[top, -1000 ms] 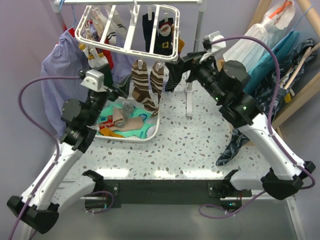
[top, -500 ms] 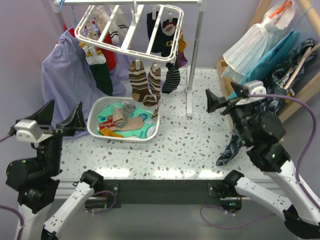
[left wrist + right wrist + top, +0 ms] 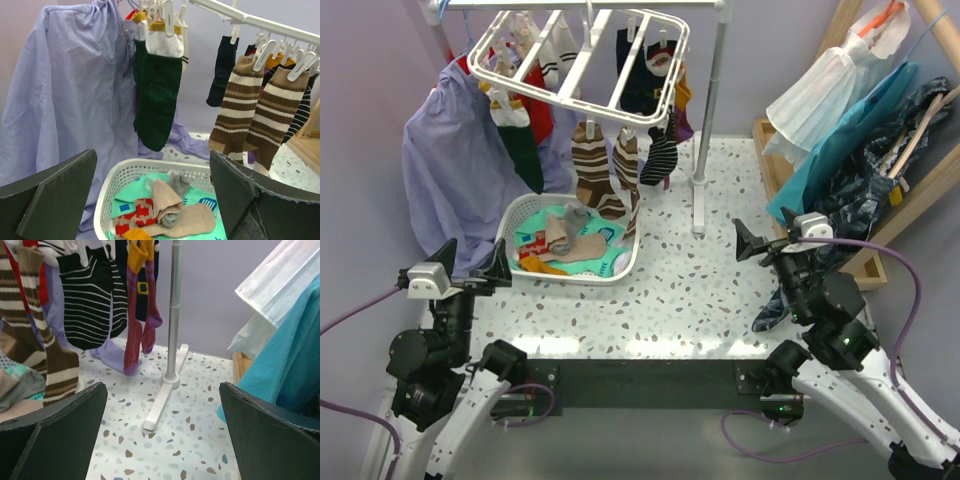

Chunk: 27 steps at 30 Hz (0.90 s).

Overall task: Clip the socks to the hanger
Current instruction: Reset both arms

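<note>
While the left claw (image 3: 472, 262) and the right claw (image 3: 763, 232) both stand spread wide and empty near the front of the counter (image 3: 700, 290), the hanger (image 3: 585, 60) overhead carries two brown-cream striped socks (image 3: 588, 165), two dark green socks (image 3: 525, 150) and several more. One white basket (image 3: 508, 225) below holds a heap of socks (image 3: 570, 245), teal, tan, grey and orange.

We show a pale speckled table (image 3: 710, 285) and what rests on its top. A white slotted basket (image 3: 633, 250) stands on the left half, toward the far edge. To its right, well apart, the white foot (image 3: 159, 401) of an upright metal pole (image 3: 174, 305) lies flat on the surface, pointing toward the near side. Behind the basket, the hem of a lavender shirt (image 3: 107, 353) touches the top. Near the right edge, a dark cloth (image 3: 775, 300) trails onto the surface.
</note>
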Tool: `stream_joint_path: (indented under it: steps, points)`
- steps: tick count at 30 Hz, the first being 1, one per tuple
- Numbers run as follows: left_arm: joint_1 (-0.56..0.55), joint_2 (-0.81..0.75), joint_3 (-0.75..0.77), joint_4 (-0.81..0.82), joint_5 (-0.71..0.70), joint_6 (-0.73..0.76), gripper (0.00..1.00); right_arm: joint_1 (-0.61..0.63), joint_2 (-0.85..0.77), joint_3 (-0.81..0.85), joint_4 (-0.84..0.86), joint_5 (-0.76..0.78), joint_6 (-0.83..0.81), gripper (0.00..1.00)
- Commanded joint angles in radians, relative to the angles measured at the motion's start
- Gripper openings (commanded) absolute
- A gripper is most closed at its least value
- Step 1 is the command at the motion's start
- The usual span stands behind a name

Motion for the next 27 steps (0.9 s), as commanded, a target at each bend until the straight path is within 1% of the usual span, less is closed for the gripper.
stream_joint_path:
  steps: [1, 6, 16, 27]
  points:
    - [0.004, 0.008, -0.007, 0.007, -0.048, -0.024, 1.00, -0.003, -0.021, -0.035, 0.089, -0.004, 0.001, 0.98]
    - [0.004, 0.002, -0.051, 0.040, -0.108, -0.033, 1.00, -0.003, -0.016, -0.052, 0.157, 0.013, -0.014, 0.99]
    - [0.004, 0.023, -0.101, 0.111, -0.124, -0.016, 1.00, -0.003, 0.047, -0.059, 0.190, -0.017, 0.008, 0.99]
    - [0.004, 0.028, -0.096, 0.108, -0.130, -0.016, 1.00, -0.003, 0.061, -0.059, 0.193, -0.031, 0.014, 0.99]
